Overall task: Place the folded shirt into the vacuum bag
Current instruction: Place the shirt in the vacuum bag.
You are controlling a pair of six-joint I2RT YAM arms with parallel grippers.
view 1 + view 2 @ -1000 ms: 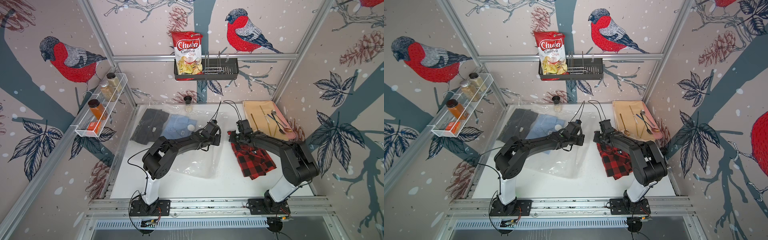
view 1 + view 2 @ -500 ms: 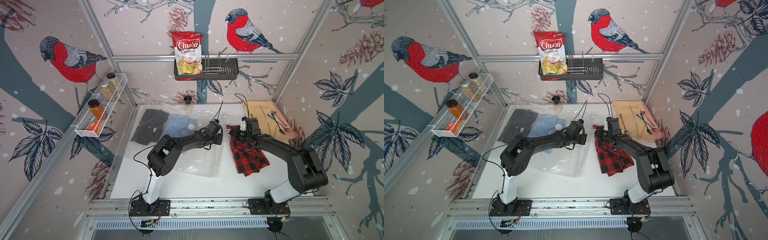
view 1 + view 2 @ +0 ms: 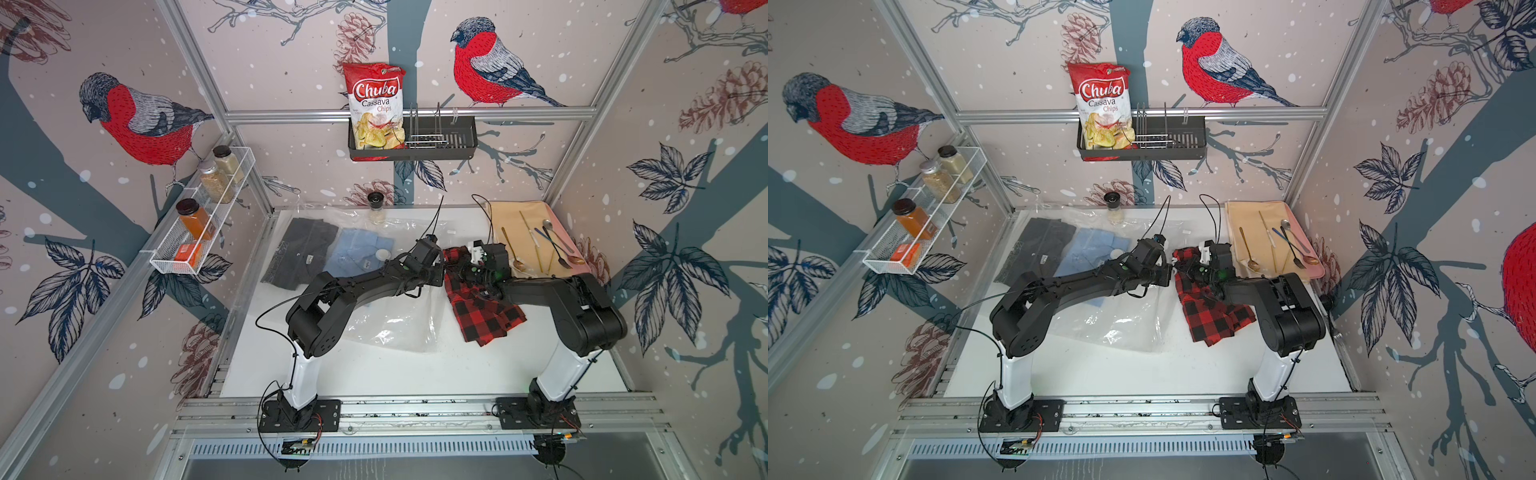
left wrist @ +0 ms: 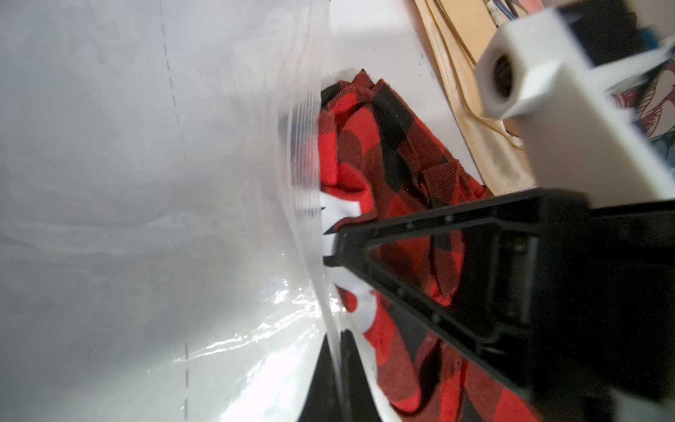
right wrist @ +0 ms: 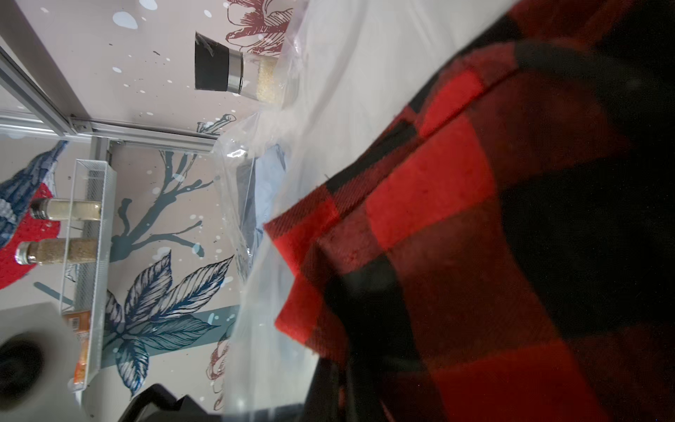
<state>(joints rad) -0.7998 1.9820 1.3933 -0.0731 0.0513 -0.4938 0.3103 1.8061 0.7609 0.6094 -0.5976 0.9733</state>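
Observation:
The vacuum bag [image 3: 399, 328] [image 3: 1121, 328] is clear, crinkly plastic spread over the table's left and middle, with a round white valve cap [image 3: 382, 253]. My left gripper [image 3: 440, 266] [image 4: 339, 365] is shut on the bag's right edge [image 4: 314, 226] and holds it up. The folded shirt [image 3: 486, 316] [image 3: 1217, 320] is red and black plaid. One end hangs from my right gripper [image 3: 459, 270] [image 5: 350, 383], which is shut on it; the other end trails on the table. In the left wrist view the shirt [image 4: 365, 153] sits just beside the raised edge. The two grippers nearly touch.
A dark grey shirt [image 3: 299, 257] and a light blue shirt [image 3: 357, 253] lie inside the bag at the back left. A shaker [image 3: 376, 203] stands by the back wall. A tan tray [image 3: 515, 220] with cutlery fills the back right corner. A spice rack [image 3: 199, 216] hangs on the left wall.
My right gripper has lifted the plaid shirt's end and carried it left to the bag's raised edge. My left gripper has barely moved, still gripping the bag.

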